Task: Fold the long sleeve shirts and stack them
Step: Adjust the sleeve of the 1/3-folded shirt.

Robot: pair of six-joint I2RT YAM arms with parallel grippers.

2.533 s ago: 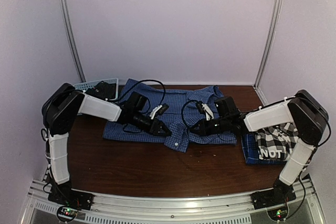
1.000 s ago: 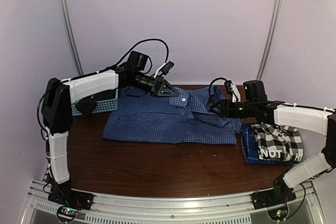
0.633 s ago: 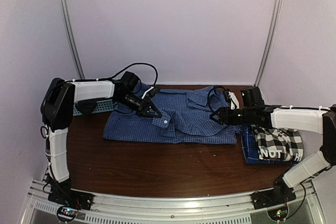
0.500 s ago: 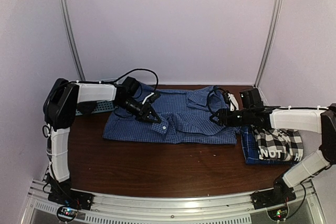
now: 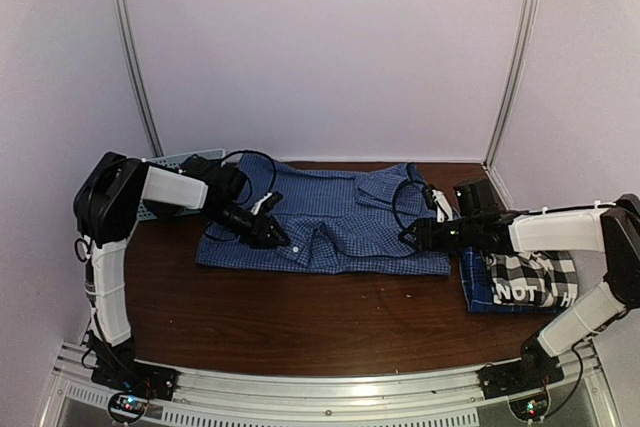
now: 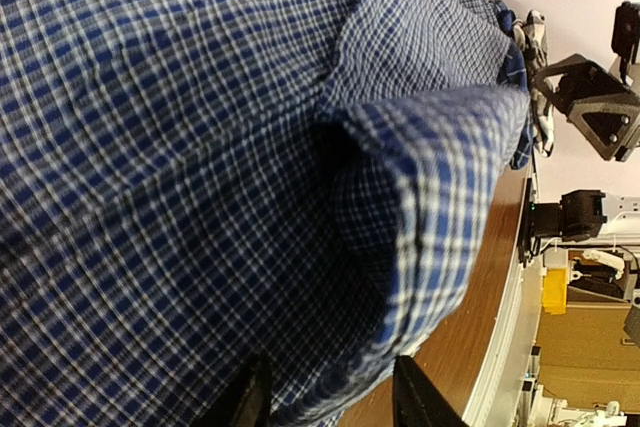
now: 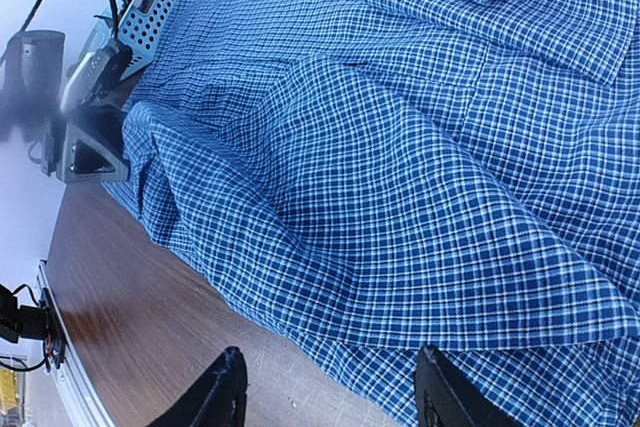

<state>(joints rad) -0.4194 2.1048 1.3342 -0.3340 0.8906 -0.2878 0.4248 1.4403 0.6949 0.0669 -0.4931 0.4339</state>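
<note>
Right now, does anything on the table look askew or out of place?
On the blue check shirt, the folded-over flap by the left gripper sits puffed up, not flat. The plaid pile on the right looks neat.

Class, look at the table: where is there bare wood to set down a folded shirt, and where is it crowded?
Free: the wide front strip of table between the blue check shirt and the near edge. Crowded: the back, and the right corner holding the folded stack.

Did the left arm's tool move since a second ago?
Yes. The left tool came down and away from the back wall, toward the brown wooden table's near edge.
</note>
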